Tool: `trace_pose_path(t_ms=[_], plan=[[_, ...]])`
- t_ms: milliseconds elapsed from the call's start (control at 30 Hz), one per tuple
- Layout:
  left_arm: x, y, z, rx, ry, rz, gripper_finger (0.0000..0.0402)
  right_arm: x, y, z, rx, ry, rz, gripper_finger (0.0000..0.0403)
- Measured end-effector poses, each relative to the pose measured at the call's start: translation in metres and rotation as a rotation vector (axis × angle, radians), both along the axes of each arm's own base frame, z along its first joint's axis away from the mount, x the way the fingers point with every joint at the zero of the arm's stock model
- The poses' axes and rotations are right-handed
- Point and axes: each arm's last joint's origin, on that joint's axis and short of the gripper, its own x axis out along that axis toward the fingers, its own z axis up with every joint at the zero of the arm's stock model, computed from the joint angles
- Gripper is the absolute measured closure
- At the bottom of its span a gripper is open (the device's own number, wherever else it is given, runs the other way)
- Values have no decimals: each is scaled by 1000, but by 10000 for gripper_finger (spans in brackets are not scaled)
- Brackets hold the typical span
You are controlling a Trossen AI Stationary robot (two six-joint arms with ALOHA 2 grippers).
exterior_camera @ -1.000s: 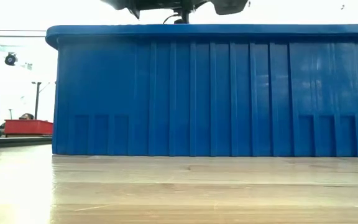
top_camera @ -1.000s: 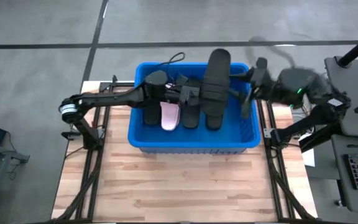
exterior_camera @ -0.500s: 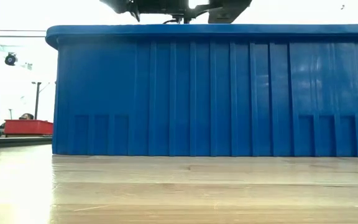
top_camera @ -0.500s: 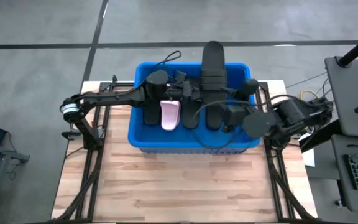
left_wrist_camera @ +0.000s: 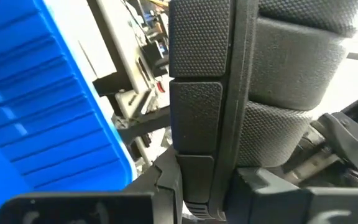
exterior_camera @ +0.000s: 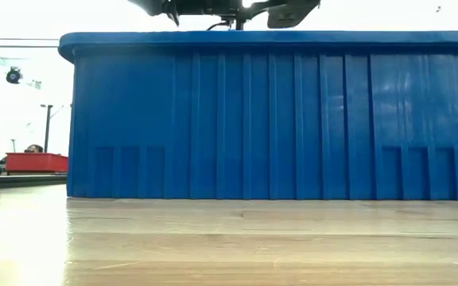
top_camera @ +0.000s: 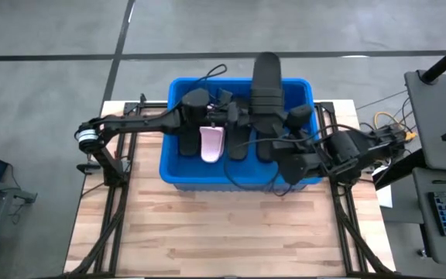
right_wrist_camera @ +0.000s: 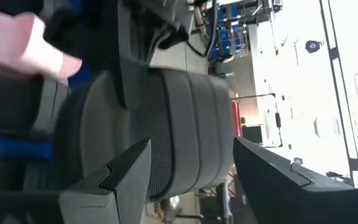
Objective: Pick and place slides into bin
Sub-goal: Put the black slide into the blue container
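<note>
Clamping a matte black slip-on slide [top_camera: 265, 89], your left gripper [top_camera: 235, 118] holds it upright over the large blue ribbed plastic bin [top_camera: 173, 174]; your right gripper [top_camera: 273, 149] stands spread alongside. Close the right gripper on it, then let go with the left

No text, label, brand, number or sign can be read in any view: none on the bin [exterior_camera: 269, 115], none on the slides [left_wrist_camera: 229, 93], and none on the tabletop [top_camera: 223, 232].
</note>
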Motion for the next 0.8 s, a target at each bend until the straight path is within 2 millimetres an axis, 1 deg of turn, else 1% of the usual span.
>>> trace_pose_path(t_ms=[233, 367, 433, 500, 533, 600, 667, 700, 733, 800], plan=[[2, -12, 6, 16, -39, -37, 350, 5, -12, -5, -27, 66, -41, 184], [3, -19, 7, 39, -42, -44, 350, 7, -19, -4, -25, 38, -83, 186], [4, -21, 7, 40, -44, -48, 350, 8, -21, -4, -29, 19, -100, 197], [4, -23, 6, 39, -41, -50, 350, 8, -22, -3, -24, 10, -105, 223], [4, -23, 7, 41, -43, -56, 350, 8, -22, -3, -16, 0, -106, 243], [4, -23, 8, 65, -54, -68, 350, 8, -22, -3, 6, -38, -115, 296], [4, -24, 9, 77, -70, -74, 348, 8, -22, -3, 24, -72, -124, 358], [3, -24, 10, 85, -79, -77, 337, 8, -22, -3, 27, -80, -127, 373], [3, -24, 10, 94, -87, -83, 318, 8, -22, -3, 32, -91, -132, 378], [3, -25, 12, 123, -108, -92, 268, 7, -22, -3, 45, -115, -141, 384]])
